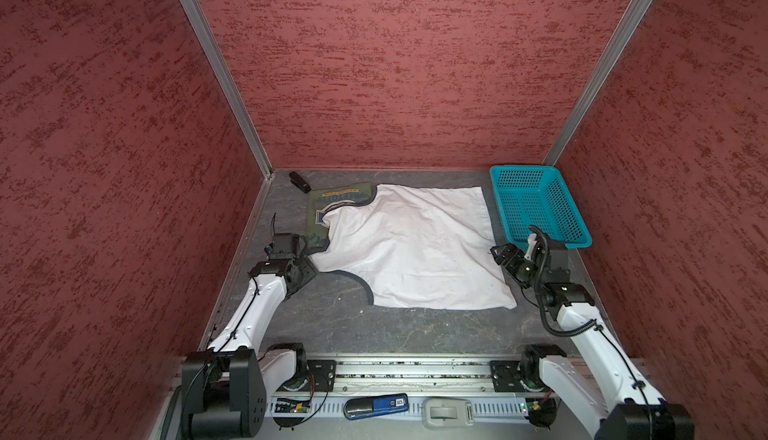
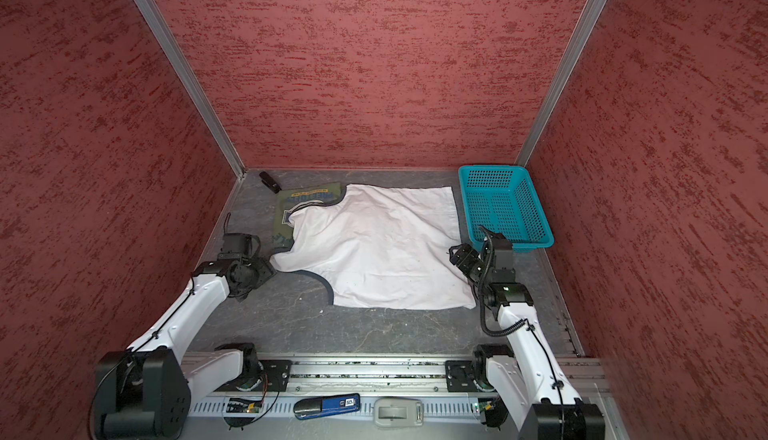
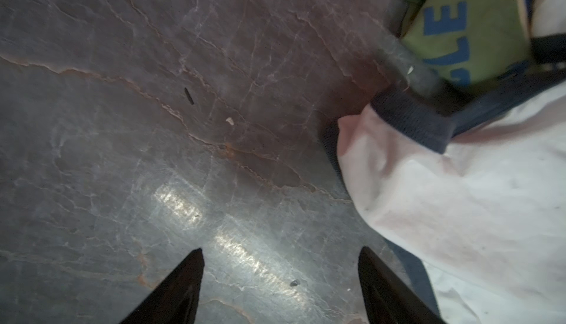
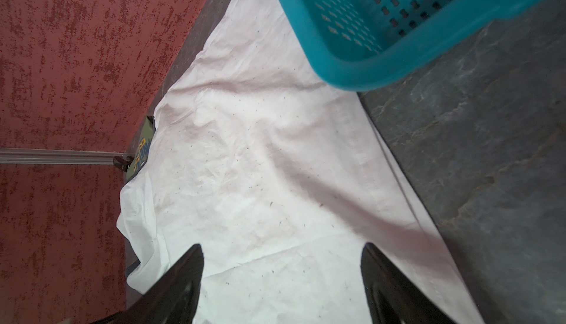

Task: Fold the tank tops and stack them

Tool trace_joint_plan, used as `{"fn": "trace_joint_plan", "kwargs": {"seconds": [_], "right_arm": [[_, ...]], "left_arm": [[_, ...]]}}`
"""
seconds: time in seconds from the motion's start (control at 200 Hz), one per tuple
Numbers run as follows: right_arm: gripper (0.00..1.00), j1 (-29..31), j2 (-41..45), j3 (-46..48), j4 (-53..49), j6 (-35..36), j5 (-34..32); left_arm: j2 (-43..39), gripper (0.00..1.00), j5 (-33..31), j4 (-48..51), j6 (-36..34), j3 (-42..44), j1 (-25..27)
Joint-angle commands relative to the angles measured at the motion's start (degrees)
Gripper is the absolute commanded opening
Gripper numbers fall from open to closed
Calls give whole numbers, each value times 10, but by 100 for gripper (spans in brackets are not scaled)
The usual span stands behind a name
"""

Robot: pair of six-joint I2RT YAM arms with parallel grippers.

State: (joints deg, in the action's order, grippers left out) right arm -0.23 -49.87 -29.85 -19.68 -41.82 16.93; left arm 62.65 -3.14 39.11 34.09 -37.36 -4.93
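Two tank tops lie on the grey table (image 1: 374, 334) (image 2: 332, 334). In both top views the white tank top (image 1: 411, 246) (image 2: 374, 251) is spread flat, and the olive green tank top (image 1: 320, 209) (image 2: 286, 209) lies partly under its strap end, badge print showing. The left arm reaches forward, elbow low, with the left gripper (image 1: 305, 271) (image 2: 257, 273) pointing down just beside the white top's near strap. The right arm is bent upward, with the right gripper (image 1: 505, 257) (image 2: 457, 255) tilted over the white top's hem edge. The turquoise basket (image 1: 519, 177) (image 2: 490, 176) stands just beside that hem. In the left wrist view the left gripper (image 3: 280, 250) is spread and empty over bare table, with the white top's (image 3: 459, 200) grey-trimmed strap close beside one finger and olive cloth (image 3: 477, 38) beyond it. In the right wrist view the right gripper (image 4: 281, 246) is spread and empty above white cloth (image 4: 260, 169). The basket rim (image 4: 337, 68) is beside the hem, and a sliver of olive (image 4: 142, 154) shows at the white top's far end.
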Motion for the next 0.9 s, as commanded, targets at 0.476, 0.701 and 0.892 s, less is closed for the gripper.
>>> {"fn": "trace_joint_plan", "kwargs": {"seconds": [0.476, 0.701, 0.892], "right_arm": [[80, 161, -74, 42, -18, -6, -69], [80, 175, -110, 41, -2, -12, -83], [80, 177, -137, 40, -13, -12, -96]], "left_arm": [[195, 62, 122, -177, -48, -45, -33], [259, 51, 99, -178, -47, -98, -28], [310, 51, 73, -158, -45, -137, -29]]}}
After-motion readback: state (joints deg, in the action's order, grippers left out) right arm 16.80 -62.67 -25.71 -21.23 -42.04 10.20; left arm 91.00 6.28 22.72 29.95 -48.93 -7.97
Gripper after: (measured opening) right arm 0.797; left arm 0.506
